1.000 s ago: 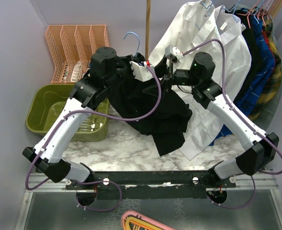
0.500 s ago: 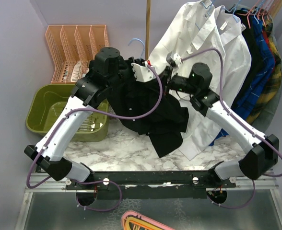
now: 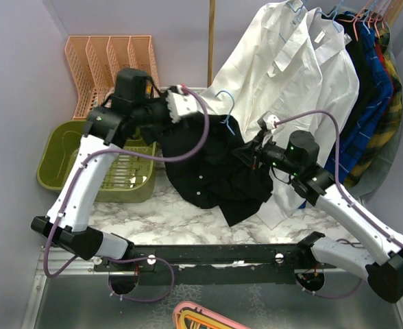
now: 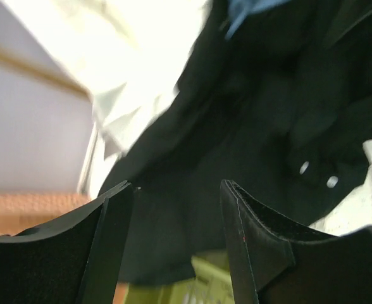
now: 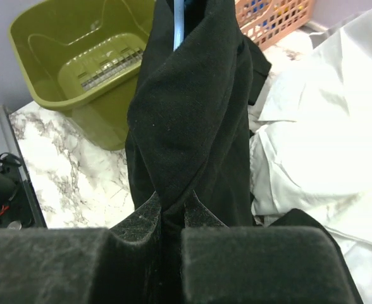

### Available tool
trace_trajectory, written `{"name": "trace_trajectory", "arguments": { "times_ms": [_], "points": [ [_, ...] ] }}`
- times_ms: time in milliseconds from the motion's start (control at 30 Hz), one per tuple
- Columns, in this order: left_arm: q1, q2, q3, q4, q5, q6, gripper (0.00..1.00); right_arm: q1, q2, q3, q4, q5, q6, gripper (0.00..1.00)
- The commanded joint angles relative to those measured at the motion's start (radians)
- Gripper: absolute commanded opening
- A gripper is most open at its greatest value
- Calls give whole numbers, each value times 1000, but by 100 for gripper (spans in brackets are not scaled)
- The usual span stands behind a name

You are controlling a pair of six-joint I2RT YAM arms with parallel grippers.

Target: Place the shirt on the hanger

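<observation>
The black shirt (image 3: 208,164) hangs in a bunch over the table's middle, pale buttons showing. The light-blue hanger (image 3: 225,103) pokes its hook out of the shirt's top, and its wire (image 5: 179,25) runs inside the fabric. My right gripper (image 5: 172,212) is shut on a fold of the shirt (image 5: 192,114) and holds it up from the right (image 3: 246,154). To the left of the shirt's top, my left gripper (image 3: 181,113) is open. Nothing sits between its fingers (image 4: 176,187), and the shirt (image 4: 262,126) lies just beyond them.
White shirts (image 3: 290,75) and plaid garments (image 3: 373,89) hang on a rail at the back right. A green basin (image 3: 71,161) sits on the left, an orange rack (image 3: 105,65) behind it. A wooden pole (image 3: 210,41) stands at the back. Marble tabletop (image 3: 167,209) lies below.
The left gripper opened, let go of the shirt's top and moved down. The right gripper shut on the shirt and dropped down to the right, lowering shirt and hanger.
</observation>
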Motion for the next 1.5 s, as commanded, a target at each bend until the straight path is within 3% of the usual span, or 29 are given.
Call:
{"name": "trace_trajectory", "arguments": {
  "times_ms": [0, 133, 233, 400, 600, 667, 733, 767, 800, 833, 933, 1067, 1200, 1467],
  "points": [
    [250, 25, 13, -130, 289, 3, 58, 2, -133, -16, -104, 113, -16, 1],
    [332, 115, 175, -355, 523, 111, 57, 2, -198, -27, -204, 99, -47, 1],
    [333, 193, 318, -486, 604, 186, 58, 2, -231, -28, -281, 67, -77, 1],
    [333, 290, 393, -498, 586, 176, 65, 2, -314, -16, -343, 134, -67, 1],
    [341, 437, 421, -457, 467, -36, 61, 2, -234, 215, -554, 340, -43, 1],
    [342, 385, 385, -364, 415, -132, 69, 2, -163, 295, -641, 420, -62, 1],
    [342, 277, 306, -165, 286, -392, 80, 2, -89, 351, -678, 511, -68, 1],
    [342, 233, 293, -118, 231, -435, 85, 1, -65, 364, -657, 570, -58, 1],
    [342, 195, 289, -86, 184, -459, 97, 1, -50, 373, -616, 632, -57, 1],
    [342, 159, 284, -56, 143, -483, 99, -4, -27, 396, -588, 681, -60, 1],
    [342, 31, 247, 30, 38, -492, 99, -64, 114, 555, -620, 736, -84, 1],
    [342, 8, 385, -62, -54, -565, 99, -99, 226, 720, -603, 787, -162, 1],
    [342, -33, 429, -150, -17, -565, 99, -172, 348, 891, -572, 711, -223, 1],
    [434, -106, 300, -158, 34, -581, 99, -223, 579, 1256, -584, 604, -233, 1]
  ]
}}
